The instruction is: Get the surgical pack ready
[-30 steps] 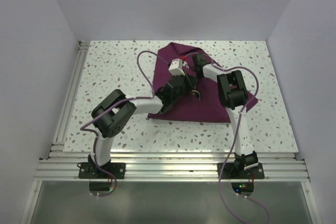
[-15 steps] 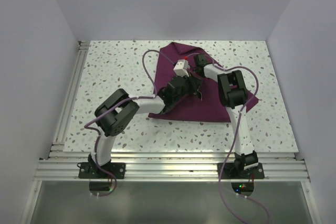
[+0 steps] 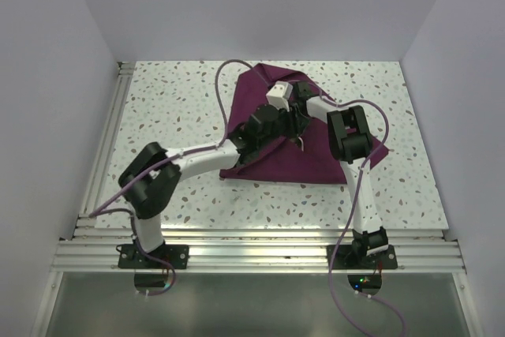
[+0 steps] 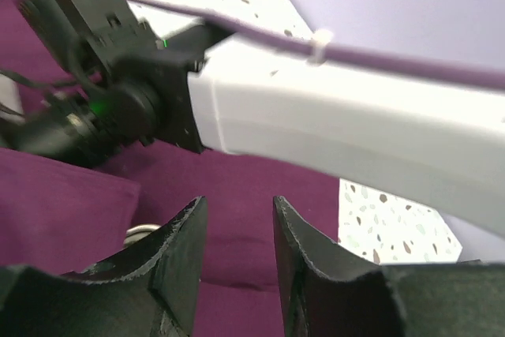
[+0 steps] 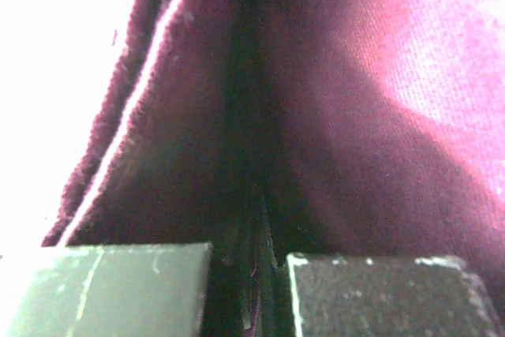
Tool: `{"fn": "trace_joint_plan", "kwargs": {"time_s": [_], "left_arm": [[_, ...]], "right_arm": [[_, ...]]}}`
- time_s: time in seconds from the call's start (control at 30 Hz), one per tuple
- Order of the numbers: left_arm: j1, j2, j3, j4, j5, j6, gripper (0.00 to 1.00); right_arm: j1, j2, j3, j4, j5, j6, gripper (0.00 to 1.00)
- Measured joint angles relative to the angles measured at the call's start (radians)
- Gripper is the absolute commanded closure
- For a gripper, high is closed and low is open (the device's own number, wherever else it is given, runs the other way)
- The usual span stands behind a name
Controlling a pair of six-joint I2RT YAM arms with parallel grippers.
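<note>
both arms over the surgical pack (image 3: 300, 165) on the counter (image 3: 173, 100)
right jaws clamped on its fold; left jaws slightly apart, empty, fabric below them

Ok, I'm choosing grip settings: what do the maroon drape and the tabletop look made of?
The maroon drape looks like matte woven cloth: the right wrist view shows a fine weave and a hemmed edge, and it folds softly. The tabletop looks like hard speckled laminate or terrazzo-style composite; which is unclear.
</note>
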Motion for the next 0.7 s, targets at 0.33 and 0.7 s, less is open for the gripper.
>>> {"fn": "trace_joint_plan", "kwargs": {"time_s": [0.33, 0.7], "left_arm": [[0.108, -0.470, -0.113, -0.354, -0.175, 0.050, 0.50], [0.179, -0.380, -0.409, -0.522, -0.172, -0.012, 0.55]], "right_arm": [[0.000, 0.000, 0.000, 0.000, 0.003, 0.005, 0.91], [-0.006, -0.027, 0.002, 0.003, 0.074, 0.048, 0.74]]}}
